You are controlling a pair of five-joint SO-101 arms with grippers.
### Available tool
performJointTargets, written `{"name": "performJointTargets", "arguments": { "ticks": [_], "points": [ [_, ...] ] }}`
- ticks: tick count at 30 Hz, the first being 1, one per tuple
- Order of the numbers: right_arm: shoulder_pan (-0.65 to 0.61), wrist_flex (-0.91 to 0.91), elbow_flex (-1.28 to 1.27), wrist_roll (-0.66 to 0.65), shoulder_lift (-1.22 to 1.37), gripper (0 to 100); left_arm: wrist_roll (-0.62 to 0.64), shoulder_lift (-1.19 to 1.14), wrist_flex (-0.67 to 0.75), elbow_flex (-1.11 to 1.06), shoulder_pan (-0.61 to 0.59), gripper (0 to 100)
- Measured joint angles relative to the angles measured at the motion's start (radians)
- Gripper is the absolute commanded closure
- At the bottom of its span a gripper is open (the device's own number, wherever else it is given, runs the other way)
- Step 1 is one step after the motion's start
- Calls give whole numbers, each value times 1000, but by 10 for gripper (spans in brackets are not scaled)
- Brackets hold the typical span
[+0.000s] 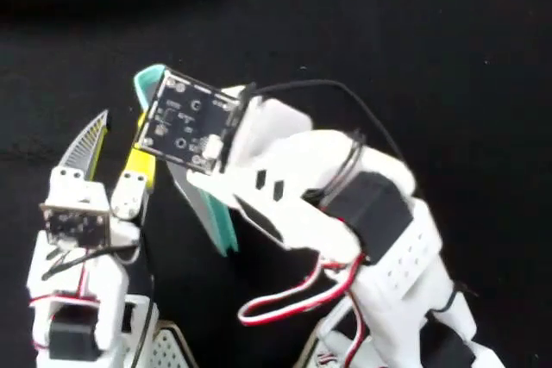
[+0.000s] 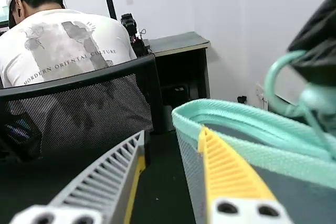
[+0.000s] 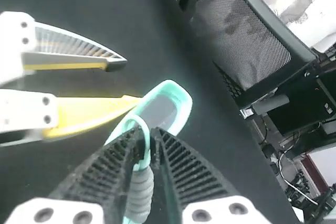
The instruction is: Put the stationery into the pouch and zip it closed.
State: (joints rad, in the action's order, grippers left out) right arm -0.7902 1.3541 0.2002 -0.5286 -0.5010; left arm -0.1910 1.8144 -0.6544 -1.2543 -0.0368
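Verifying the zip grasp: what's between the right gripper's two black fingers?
The teal zipper pull loop of the pouch. The right gripper is shut on it, with one black finger on each side. This shows in the right wrist view.

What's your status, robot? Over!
Right gripper shut on zip pull. Left gripper open, yellow finger at pouch rim. Pouch looks unzipped.

No word, number or label can be read on the pouch (image 2: 236,116), the left gripper (image 2: 172,135), the right gripper (image 3: 150,132) or the black counter (image 1: 431,66). The circuit board (image 1: 188,122) on the right arm's wrist bears white marks too small to make out.
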Motion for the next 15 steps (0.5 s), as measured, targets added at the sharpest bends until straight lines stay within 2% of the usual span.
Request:
{"name": "performJointTargets", "arguments": {
  "ticks": [6, 10, 15],
  "points": [
    [-12, 80, 87, 0, 0, 986, 0, 3, 64, -52, 2, 823],
    [-28, 94, 130, 0, 0, 986, 0, 3, 61, -52, 61, 823],
    [-28, 94, 137, 0, 0, 986, 0, 0, -94, 11, 74, 823]
  ]
}}
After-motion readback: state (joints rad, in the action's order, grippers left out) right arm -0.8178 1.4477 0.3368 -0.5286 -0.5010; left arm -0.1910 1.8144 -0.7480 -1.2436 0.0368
